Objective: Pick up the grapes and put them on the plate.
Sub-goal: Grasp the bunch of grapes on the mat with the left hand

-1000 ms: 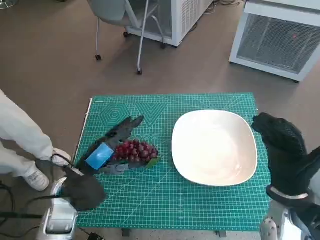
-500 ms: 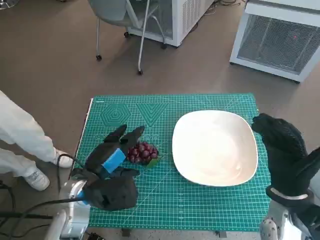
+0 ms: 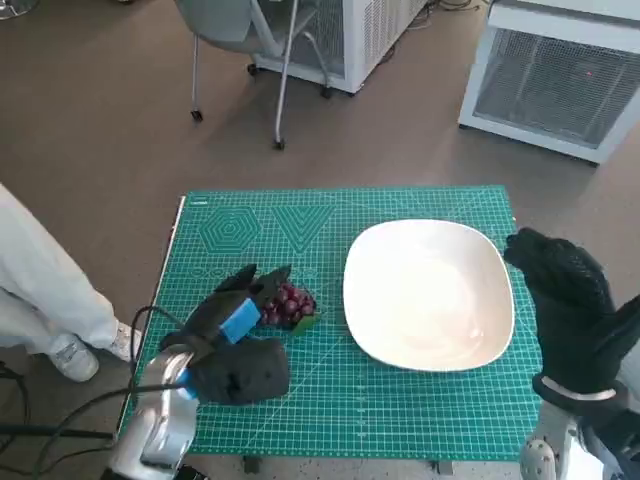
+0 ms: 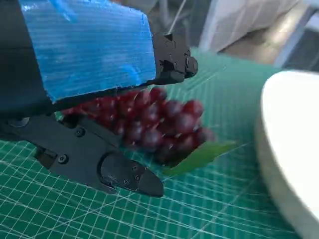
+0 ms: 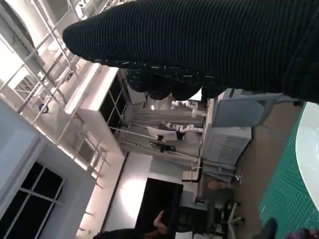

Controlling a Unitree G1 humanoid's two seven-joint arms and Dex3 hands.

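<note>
grapes [image 3: 288, 305] lay on the green mat [image 3: 400, 420], just left of the plate [image 3: 430, 295]. we saw the left hand [image 3: 232, 318] open over them, and the right hand [image 3: 560, 290] hung beside the plate, empty, fingers loosely apart.

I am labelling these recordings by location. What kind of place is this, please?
Probably a robotics lab or workshop. The plate and grapes lie on a green cutting mat, with white machine cabinets, a wheeled chair and an industrial hall behind.
</note>
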